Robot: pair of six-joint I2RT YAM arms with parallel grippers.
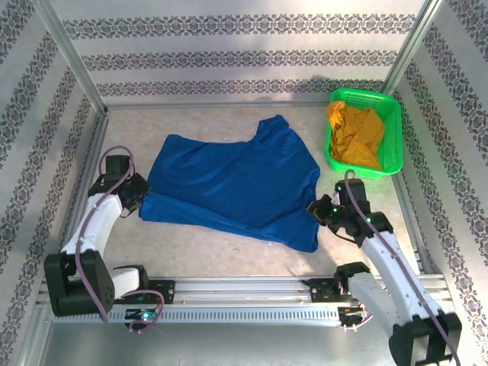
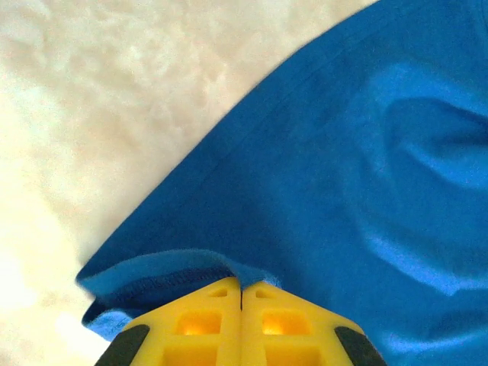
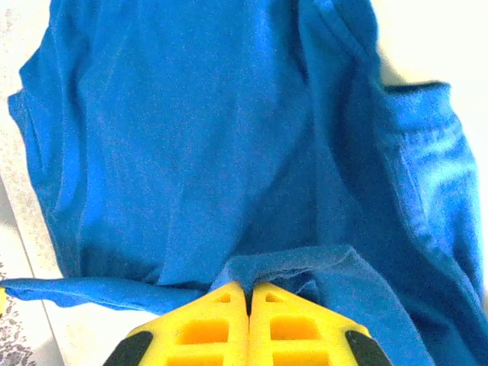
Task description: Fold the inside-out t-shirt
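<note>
The inside-out t-shirt (image 1: 232, 183) is royal blue and lies spread on the pale table, partly folded over along its near edge. My left gripper (image 1: 139, 197) is at the shirt's left edge, shut on a pinch of the hem (image 2: 242, 284). My right gripper (image 1: 316, 210) is at the shirt's right side, shut on a small raised fold of the blue cloth (image 3: 249, 284). In both wrist views the yellow fingers (image 2: 206, 320) (image 3: 206, 328) press together with fabric squeezed between their tips. The shirt (image 2: 343, 168) (image 3: 191, 137) stretches away from each gripper.
A green basket (image 1: 389, 114) stands at the back right holding a mustard-yellow garment (image 1: 357, 136). Patterned walls and metal frame posts close in the table on three sides. The rail carrying the arm bases (image 1: 244, 293) runs along the near edge.
</note>
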